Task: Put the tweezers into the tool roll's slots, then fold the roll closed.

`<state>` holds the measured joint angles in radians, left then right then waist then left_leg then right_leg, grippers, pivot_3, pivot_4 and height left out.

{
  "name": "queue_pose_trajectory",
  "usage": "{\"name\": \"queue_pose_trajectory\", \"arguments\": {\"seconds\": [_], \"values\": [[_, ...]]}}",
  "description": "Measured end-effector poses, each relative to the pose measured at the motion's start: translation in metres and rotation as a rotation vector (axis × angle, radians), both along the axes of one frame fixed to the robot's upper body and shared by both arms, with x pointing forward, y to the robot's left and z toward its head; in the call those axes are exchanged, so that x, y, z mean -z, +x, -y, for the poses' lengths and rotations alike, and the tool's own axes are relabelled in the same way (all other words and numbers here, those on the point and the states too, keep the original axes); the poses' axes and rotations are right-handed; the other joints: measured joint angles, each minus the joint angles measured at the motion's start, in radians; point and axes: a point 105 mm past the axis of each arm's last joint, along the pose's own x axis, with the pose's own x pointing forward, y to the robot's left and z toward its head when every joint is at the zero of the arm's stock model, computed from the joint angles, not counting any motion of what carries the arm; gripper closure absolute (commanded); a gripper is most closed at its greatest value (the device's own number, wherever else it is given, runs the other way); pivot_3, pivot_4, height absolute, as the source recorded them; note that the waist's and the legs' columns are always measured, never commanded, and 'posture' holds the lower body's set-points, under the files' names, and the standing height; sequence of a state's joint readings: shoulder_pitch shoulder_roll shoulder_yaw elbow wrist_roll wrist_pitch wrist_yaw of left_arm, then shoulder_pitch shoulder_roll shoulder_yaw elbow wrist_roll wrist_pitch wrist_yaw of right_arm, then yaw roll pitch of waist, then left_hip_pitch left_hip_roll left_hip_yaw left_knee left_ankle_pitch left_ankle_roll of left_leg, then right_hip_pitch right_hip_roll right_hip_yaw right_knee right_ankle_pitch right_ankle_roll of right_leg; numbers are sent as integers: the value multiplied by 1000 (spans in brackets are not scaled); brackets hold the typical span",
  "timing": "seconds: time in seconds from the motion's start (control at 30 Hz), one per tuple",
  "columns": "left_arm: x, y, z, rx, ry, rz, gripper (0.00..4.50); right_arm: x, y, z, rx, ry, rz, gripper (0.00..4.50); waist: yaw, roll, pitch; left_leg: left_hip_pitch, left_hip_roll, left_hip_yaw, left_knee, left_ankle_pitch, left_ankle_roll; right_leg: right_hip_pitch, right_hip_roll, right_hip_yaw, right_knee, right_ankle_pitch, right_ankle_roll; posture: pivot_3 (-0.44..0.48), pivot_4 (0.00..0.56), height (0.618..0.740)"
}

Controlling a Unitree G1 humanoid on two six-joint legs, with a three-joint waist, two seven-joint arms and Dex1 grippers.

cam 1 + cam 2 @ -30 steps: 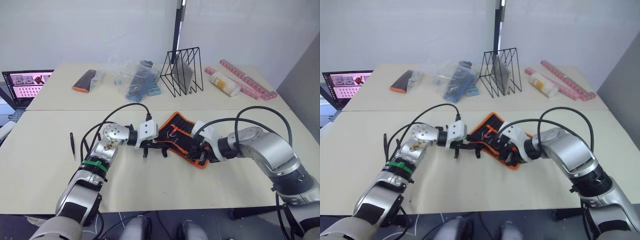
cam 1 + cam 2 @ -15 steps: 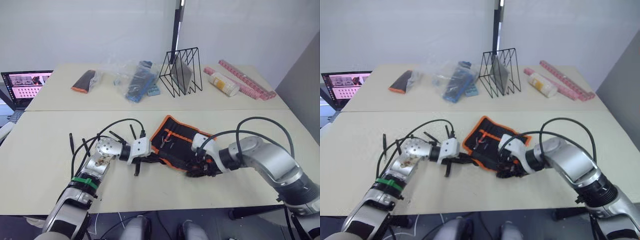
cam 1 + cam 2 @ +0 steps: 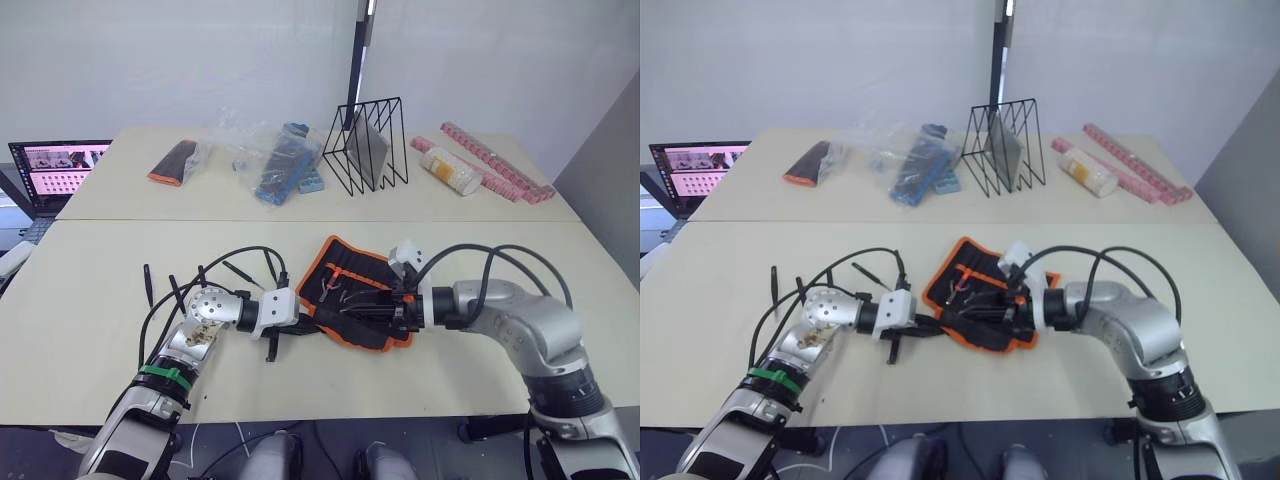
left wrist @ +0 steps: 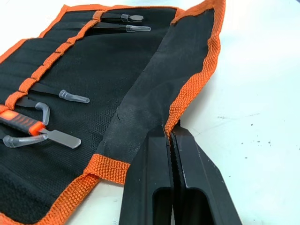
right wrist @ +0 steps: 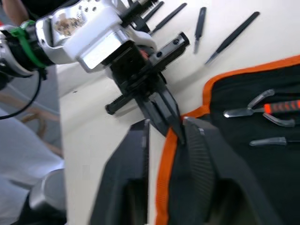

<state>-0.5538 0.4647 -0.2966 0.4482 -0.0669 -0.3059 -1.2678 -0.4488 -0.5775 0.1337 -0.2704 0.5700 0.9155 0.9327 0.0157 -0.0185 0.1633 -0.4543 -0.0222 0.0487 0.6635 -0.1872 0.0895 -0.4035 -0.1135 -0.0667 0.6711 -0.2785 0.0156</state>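
Left gripper (image 4: 171, 136): you have its fingers pinched together on the orange-bound edge of the tool roll (image 3: 350, 290).
Right gripper (image 5: 165, 129): fingers apart, held in the air above the roll, tips to the right of and above your left fingers.
Tool roll: lies open between your two grippers, one flap partly turned over; a few capped tools sit in its slots.
Tweezers (image 3: 148, 285): loose on the table, beyond your left arm, apart from the roll.
Progress: early, by my reading; the tweezers are unslotted and the fold is unfinished.
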Motion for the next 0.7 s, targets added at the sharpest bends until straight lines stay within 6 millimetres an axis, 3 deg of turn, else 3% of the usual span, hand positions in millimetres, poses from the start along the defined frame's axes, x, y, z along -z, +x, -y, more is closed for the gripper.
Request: {"name": "queue_pose_trajectory", "arguments": {"seconds": [0.17, 0.3, 0.47, 0.53, 0.7], "values": [[-1, 4, 0, 6, 12, 15, 4500, 42, 7, 5, 41, -82, -60, 4481, -1, 0, 0, 0, 0, 0, 0, 4, 1, 0, 0, -1, 0, 0, 0, 0, 150, 704], [-1, 6, -4, -31, -6, -42, 3316, 58, 9, 9, 49, -111, -24, 4500, -4, 0, 0, 1, 0, 0, 0, 5, 1, 0, 1, -1, 0, 0, 0, 0, 150, 704], [-4, 1, -29, -106, -44, -170, 1653, 65, 9, 8, 34, -85, 7, 4500, -8, 0, 0, 6, 1, 0, 0, 4, 2, 2, 1, -1, 0, 0, 0, 0, 150, 704], [-15, -1, -36, -147, -129, -229, 1005, 67, 8, 9, 30, -82, 7, 4500, -8, -1, 0, 6, 2, 0, 0, 5, 1, 3, 1, -1, 0, 0, 0, 0, 150, 704], [-66, 4, -40, -216, -329, -237, 1005, 69, 9, 12, 33, -82, 5, 4500, -4, -1, -1, 13, 2, 0, 0, -1, -6, 13, 0, -2, -8, 0, 1, 0, 150, 704]]}}
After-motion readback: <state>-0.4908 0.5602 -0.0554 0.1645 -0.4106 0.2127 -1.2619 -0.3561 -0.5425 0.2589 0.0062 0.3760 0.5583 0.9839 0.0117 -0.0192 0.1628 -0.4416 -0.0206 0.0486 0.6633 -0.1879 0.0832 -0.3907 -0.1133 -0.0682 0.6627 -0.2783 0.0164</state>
